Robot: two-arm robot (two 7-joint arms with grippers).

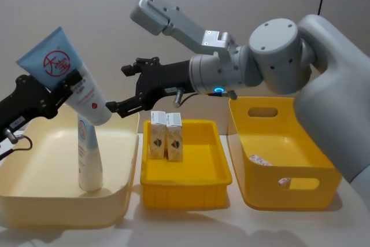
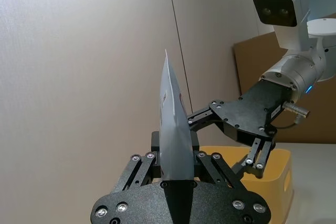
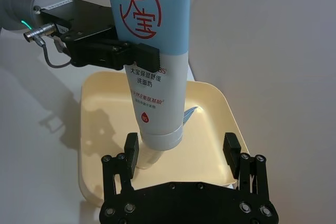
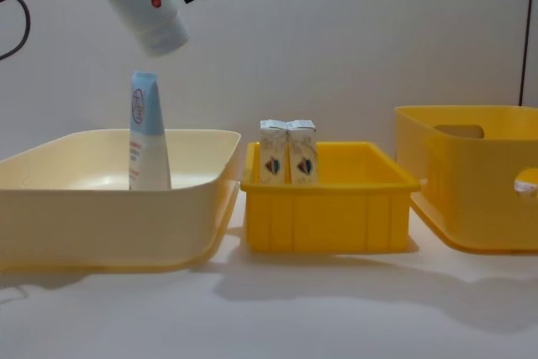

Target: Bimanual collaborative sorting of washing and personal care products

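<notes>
Bin (image 1: 58,215); left gripper (image 1: 68,85) tight on tube (image 1: 55,56)

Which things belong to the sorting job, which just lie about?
Job: pale-blue squeeze tube in left claw, open right claw beside it; matching tube upright in cream plastic bin; two white cartons in low yellow tray.
Lying about: tall yellow bin, white bits inside.

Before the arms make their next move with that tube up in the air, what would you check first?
1. Left gripper shut on the held tube: ok.
2. Right gripper open at the held tube's cap end: ok.
3. Held tube above the cream bin: ok.
4. Room to lower it past the standing tube just beneath: cannot tell.
5. Cartons upright in the small yellow tray, out of the way: ok.
</notes>
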